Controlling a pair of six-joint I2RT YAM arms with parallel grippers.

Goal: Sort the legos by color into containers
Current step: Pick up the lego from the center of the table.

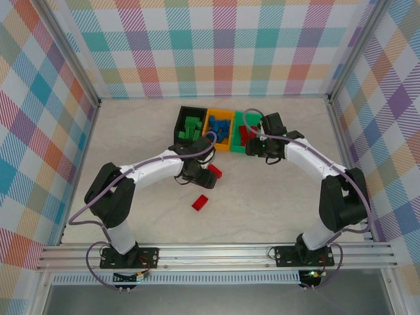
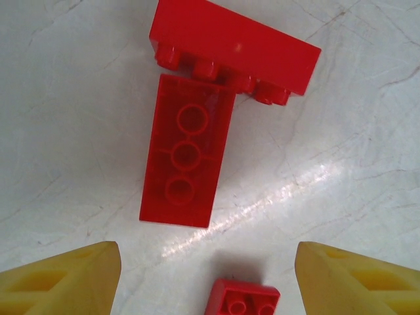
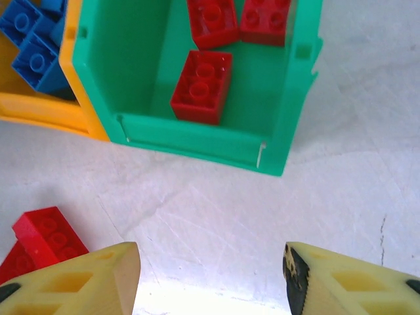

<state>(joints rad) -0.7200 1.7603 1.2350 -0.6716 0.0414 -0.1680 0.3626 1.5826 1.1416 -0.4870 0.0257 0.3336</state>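
A black bin (image 1: 179, 125), an orange bin (image 1: 220, 147) and a green bin (image 3: 197, 141) are standing joined in a row, left to right, near the middle of the table's far edge, all open-topped. Green bricks (image 1: 191, 126) are lying in the black one, blue bricks (image 1: 222, 129) in the orange, and three red bricks (image 3: 202, 85) in the green, only one of them studs up. Nearer the table's centre, a long red brick (image 2: 187, 157) is lying underside up, its end touching a second red brick (image 2: 233, 49) tipped on its side. A small red brick (image 2: 243, 298) is lying apart, studs showing.
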